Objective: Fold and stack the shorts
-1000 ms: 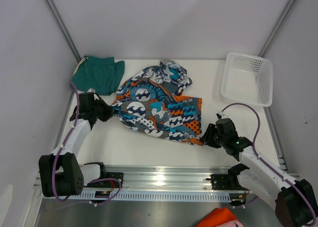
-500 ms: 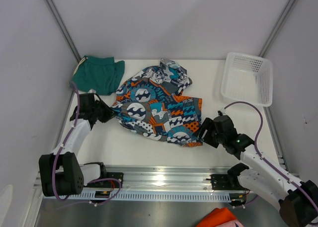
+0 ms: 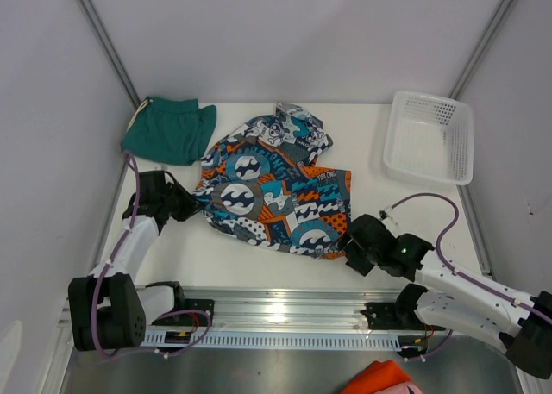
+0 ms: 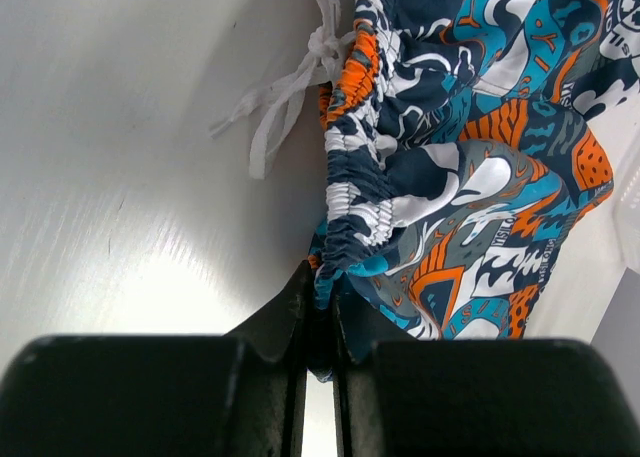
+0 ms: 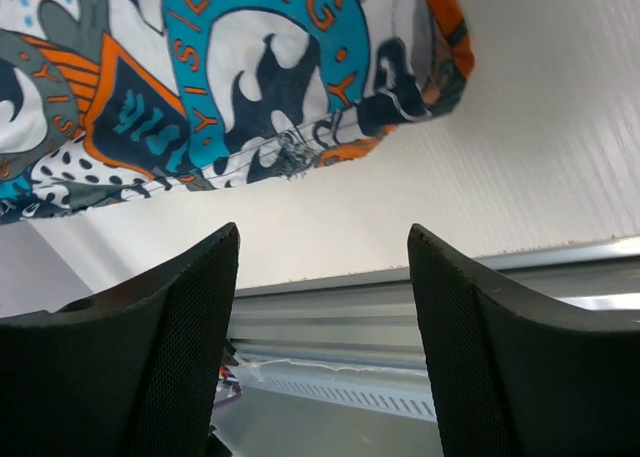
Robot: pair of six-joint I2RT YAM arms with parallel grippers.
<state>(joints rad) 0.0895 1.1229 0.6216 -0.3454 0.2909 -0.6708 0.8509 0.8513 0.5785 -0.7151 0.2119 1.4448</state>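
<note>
The printed shorts (image 3: 276,187) lie spread and rumpled in the middle of the table. My left gripper (image 3: 191,203) is shut on their gathered waistband at the left edge; in the left wrist view the waistband (image 4: 345,192) runs down into the closed jaws (image 4: 322,312), with the white drawstring (image 4: 290,87) lying loose beside it. My right gripper (image 3: 347,242) stands open just off the shorts' near right hem; in the right wrist view that hem (image 5: 300,157) lies beyond the gripper (image 5: 322,232), with nothing between the fingers. The teal-green shorts (image 3: 168,128) lie folded at the back left.
A white mesh basket (image 3: 429,137) stands at the back right. An orange cloth (image 3: 384,379) shows at the bottom edge, below the metal rail (image 3: 276,312) along the table's near side. Walls close in on the left and right.
My right gripper has opened and swung left and toward the near edge, off the shorts' hem. The printed shorts have spread a little towards the near side. The left gripper stays clamped on the waistband.
</note>
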